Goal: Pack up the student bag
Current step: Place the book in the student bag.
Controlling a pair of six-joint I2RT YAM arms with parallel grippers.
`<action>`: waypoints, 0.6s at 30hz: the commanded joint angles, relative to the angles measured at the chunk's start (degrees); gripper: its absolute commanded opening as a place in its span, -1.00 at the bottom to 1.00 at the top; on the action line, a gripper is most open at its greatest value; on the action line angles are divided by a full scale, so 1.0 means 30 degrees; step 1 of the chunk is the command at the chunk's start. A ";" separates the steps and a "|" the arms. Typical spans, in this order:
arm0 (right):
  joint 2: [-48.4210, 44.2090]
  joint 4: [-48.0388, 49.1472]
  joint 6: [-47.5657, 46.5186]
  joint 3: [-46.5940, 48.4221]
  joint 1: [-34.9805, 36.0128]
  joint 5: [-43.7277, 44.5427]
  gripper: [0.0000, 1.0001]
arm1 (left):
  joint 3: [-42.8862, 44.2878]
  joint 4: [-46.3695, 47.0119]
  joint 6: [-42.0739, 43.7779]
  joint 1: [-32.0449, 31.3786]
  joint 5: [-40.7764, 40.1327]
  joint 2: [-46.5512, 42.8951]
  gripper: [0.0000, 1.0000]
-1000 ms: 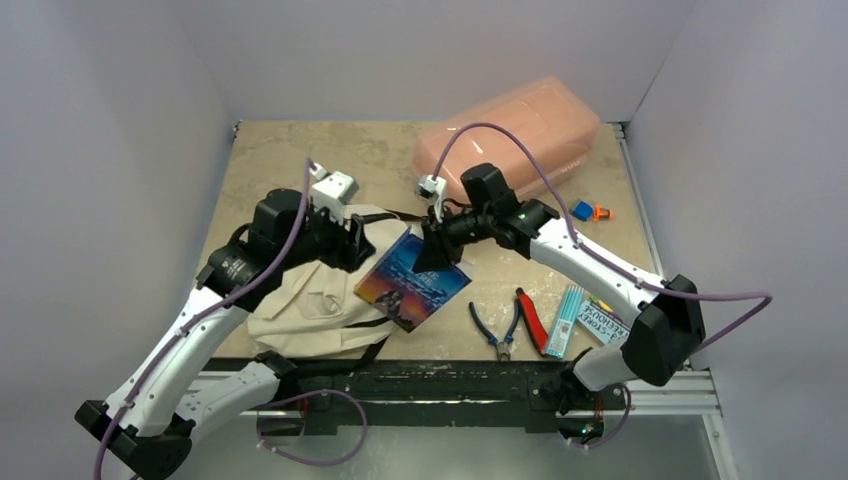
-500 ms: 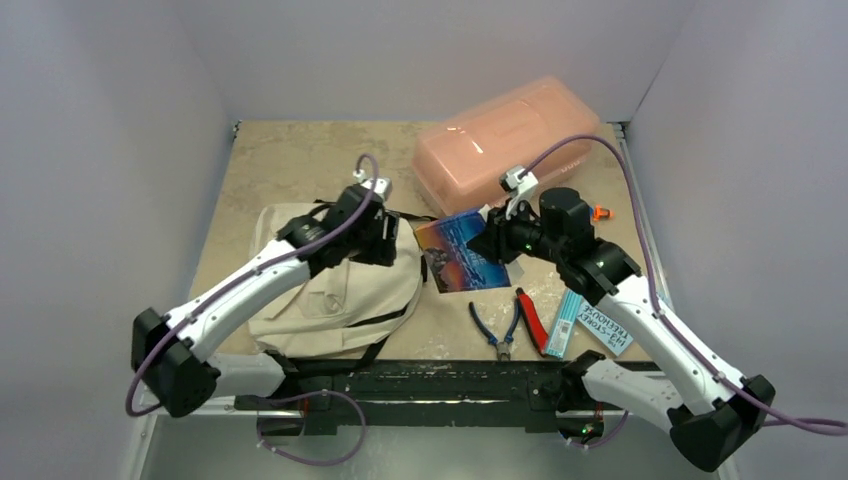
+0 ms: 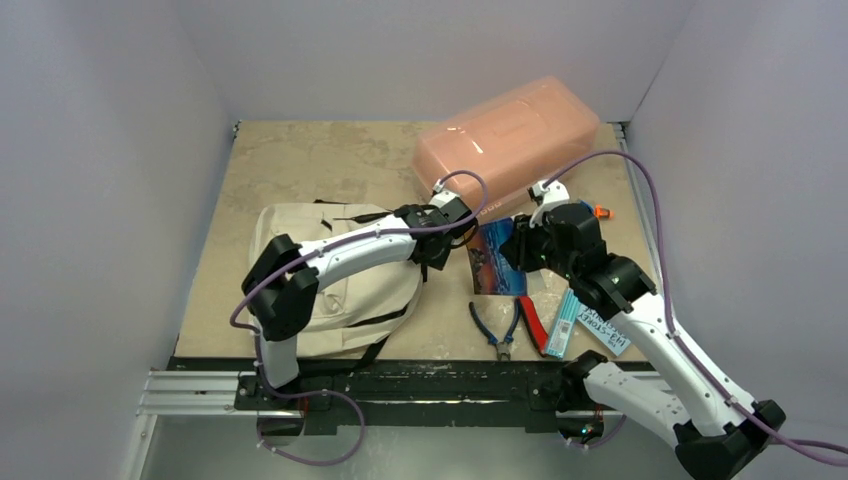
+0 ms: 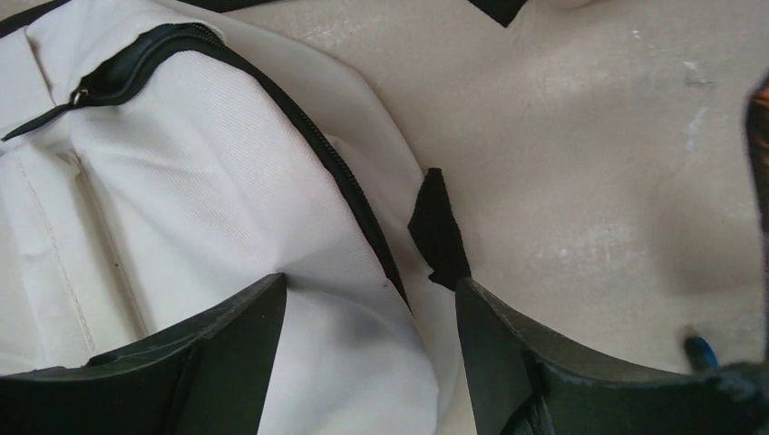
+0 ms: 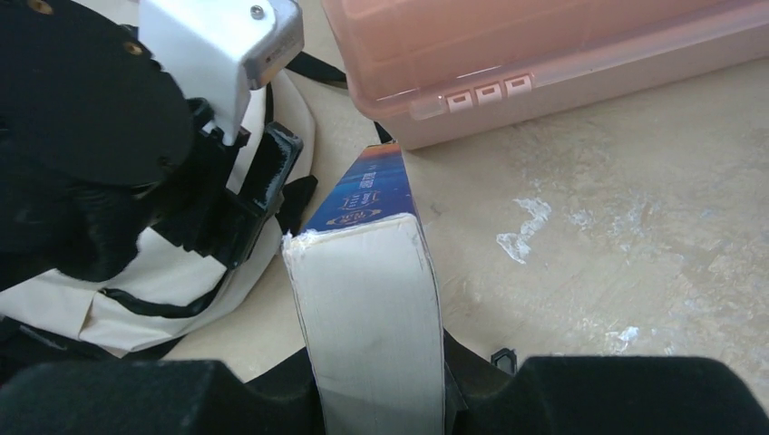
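The cream-beige student bag (image 3: pixel 330 275) lies flat at the front left, its black zip (image 4: pixel 317 154) partly open. My left gripper (image 3: pixel 440 238) reaches across to the bag's right edge. It is open, with its fingers (image 4: pixel 494 353) astride a fold of bag fabric (image 4: pixel 181 181) beside the zip. My right gripper (image 3: pixel 512 250) is shut on a colourful book (image 3: pixel 492 257) and holds it on edge just right of the bag. The book's white page edge (image 5: pixel 367 308) sits between the right jaws and points toward the left gripper (image 5: pixel 227 190) and the bag (image 5: pixel 172 272).
A translucent pink plastic box (image 3: pixel 510 125) stands at the back, close behind the book (image 5: pixel 544 54). Blue-handled pliers (image 3: pixel 497 330), a red-handled cutter (image 3: pixel 532 322), a teal pack (image 3: pixel 567 320) and a white card (image 3: pixel 603 328) lie front right. Small blue and orange pieces (image 3: pixel 592 211) lie at the right.
My left arm has stretched rightward across the bag to its right edge. My right gripper has drawn the book right and turned it up on edge.
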 commanded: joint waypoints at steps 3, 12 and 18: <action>-0.1023 0.2350 0.0497 0.0335 0.0007 -0.0097 -1.00 | 0.0523 -0.0468 -0.0317 0.0071 -0.2052 0.0370 0.26; 0.0355 0.2479 0.3572 0.1243 -0.0006 -0.3022 -1.00 | -0.0886 -0.0512 0.0834 0.0100 -0.4281 -0.3754 -1.00; 0.1431 0.7485 0.8788 0.0379 -0.0001 -0.9651 -1.00 | -0.3476 0.1814 0.3921 0.0282 -0.5046 -0.8913 -1.00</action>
